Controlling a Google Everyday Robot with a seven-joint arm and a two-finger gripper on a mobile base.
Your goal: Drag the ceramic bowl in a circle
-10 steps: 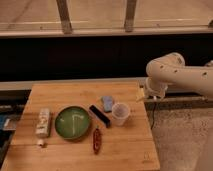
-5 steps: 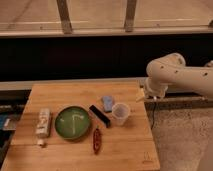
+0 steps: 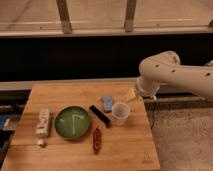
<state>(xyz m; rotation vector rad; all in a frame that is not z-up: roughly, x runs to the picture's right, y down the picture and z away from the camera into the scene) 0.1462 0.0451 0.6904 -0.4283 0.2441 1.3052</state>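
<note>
The ceramic bowl [image 3: 72,122], wide, shallow and glossy green, sits on the wooden table [image 3: 60,95] left of centre. It is empty and nothing touches it. My white arm reaches in from the right and bends down at the table's far right corner. The gripper [image 3: 131,94] hangs there, open and empty, well to the right of and beyond the bowl, just behind a translucent plastic cup [image 3: 120,113].
A black bar [image 3: 100,115] lies right of the bowl, with a blue object [image 3: 107,103] behind it. A reddish-brown packet [image 3: 96,139] lies in front. A white bottle [image 3: 43,124] lies at the left. A dark wall runs behind the table.
</note>
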